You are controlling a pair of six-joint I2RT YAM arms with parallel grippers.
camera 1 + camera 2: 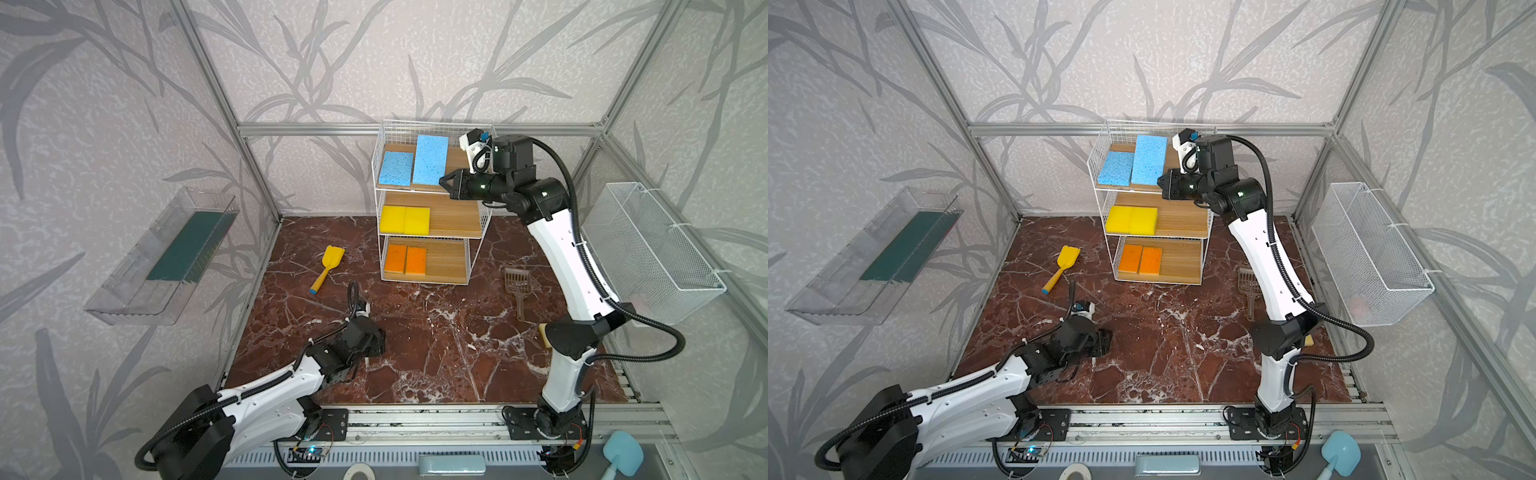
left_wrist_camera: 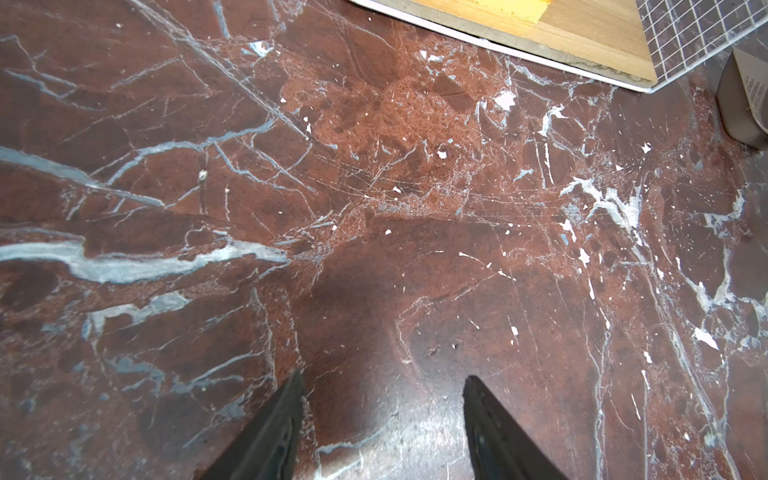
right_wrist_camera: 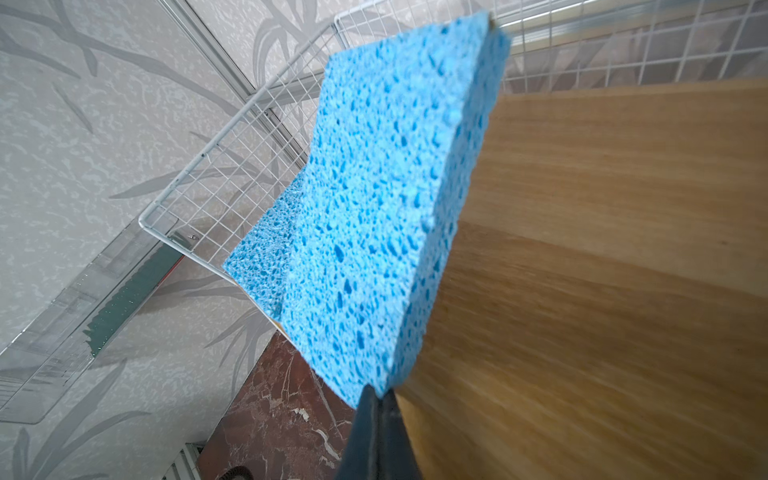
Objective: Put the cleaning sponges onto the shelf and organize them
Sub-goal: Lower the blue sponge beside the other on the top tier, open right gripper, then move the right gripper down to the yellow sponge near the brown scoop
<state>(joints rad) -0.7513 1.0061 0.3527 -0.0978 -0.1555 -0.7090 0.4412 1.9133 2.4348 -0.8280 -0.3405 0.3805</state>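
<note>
Red marble worktop (image 1: 415, 353), shelf (image 1: 455, 216) at rear. Right end effector (image 1: 441, 181) clenched, tips touching the corner of a tilted blue sponge (image 1: 431, 160) on the top tier (a second blue sponge (image 1: 395, 168) lies just beside). Left end effector (image 2: 383, 376) released, empty, over the worktop.

In both top views I see a yellow plastic toy shovel with a blue-tipped handle (image 1: 328, 268) lying left of centre on the red-brown marble tabletop (image 1: 436, 357). A brown slotted plastic scoop (image 1: 517, 284) lies right of centre, well apart from it. A clear plastic tray with a dark-green base (image 1: 187, 245) hangs on the left wall, a long white mesh basket (image 1: 652, 249) on the right wall. A pale-blue plastic scoop (image 1: 622, 453) sits at the lower right corner.
</note>
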